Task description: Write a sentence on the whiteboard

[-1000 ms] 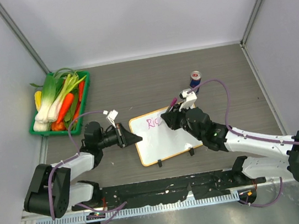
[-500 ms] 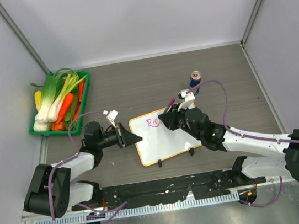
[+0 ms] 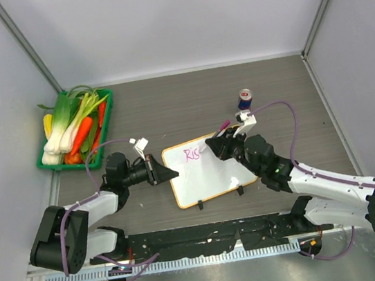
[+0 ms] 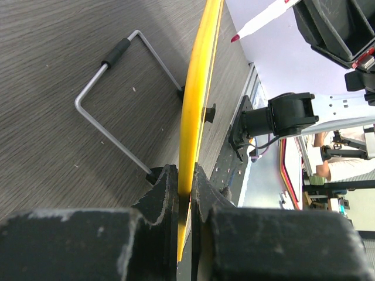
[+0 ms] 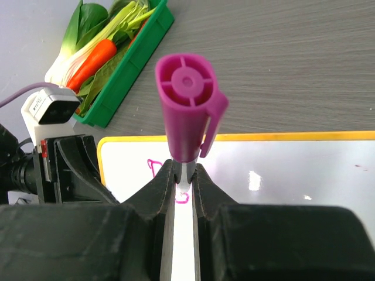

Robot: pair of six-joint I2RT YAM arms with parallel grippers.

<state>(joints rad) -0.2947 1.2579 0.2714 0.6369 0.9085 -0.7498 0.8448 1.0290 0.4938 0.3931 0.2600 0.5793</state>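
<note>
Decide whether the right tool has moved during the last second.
Yes. The right tool, holding the marker, shifted slightly rightward across the whiteboard, nearer the can.

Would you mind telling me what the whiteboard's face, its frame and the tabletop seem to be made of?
The whiteboard face looks like a glossy coated sheet: light glares off it. Its frame seems smooth yellow-orange plastic, though that is unconfirmed. The table looks like matt grey wood-grain laminate.
</note>
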